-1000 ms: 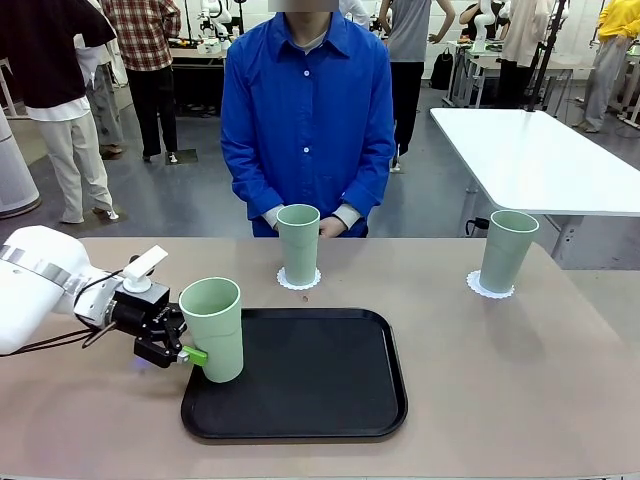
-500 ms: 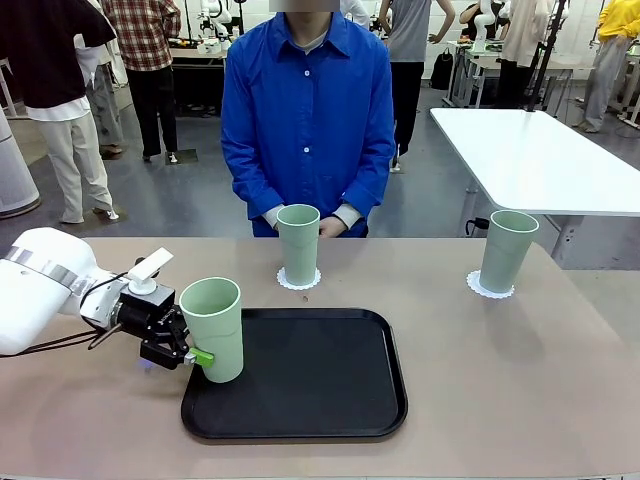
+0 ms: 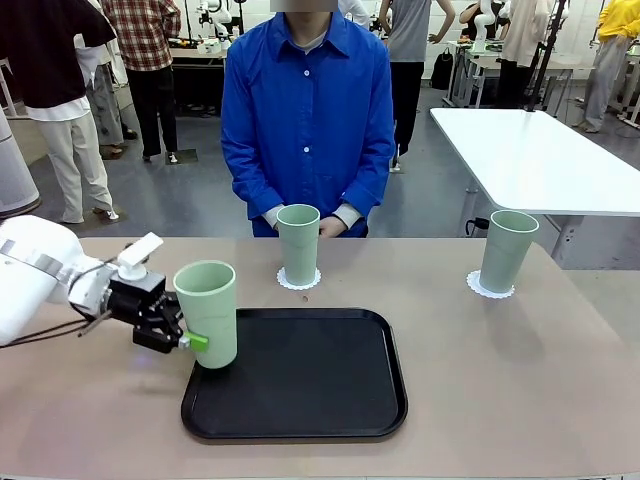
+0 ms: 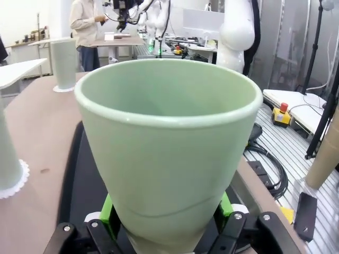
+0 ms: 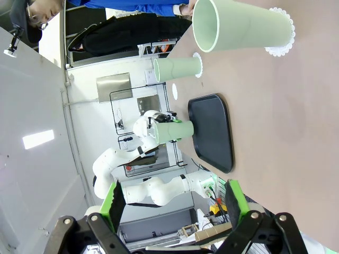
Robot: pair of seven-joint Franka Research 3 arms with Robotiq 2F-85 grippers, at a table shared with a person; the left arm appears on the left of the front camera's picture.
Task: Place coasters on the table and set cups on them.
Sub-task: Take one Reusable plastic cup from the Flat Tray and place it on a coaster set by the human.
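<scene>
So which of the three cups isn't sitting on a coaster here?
The cup clamped in the left gripper, over the black tray's left edge. The other two cups each stand on a white coaster on the table.

My left gripper [image 3: 190, 341] is closed on a cup [image 3: 207, 312] at the near left, wrist level, arm reaching in from the left. My right gripper [image 5: 172, 203] has its 2 fingers spread apart.
</scene>
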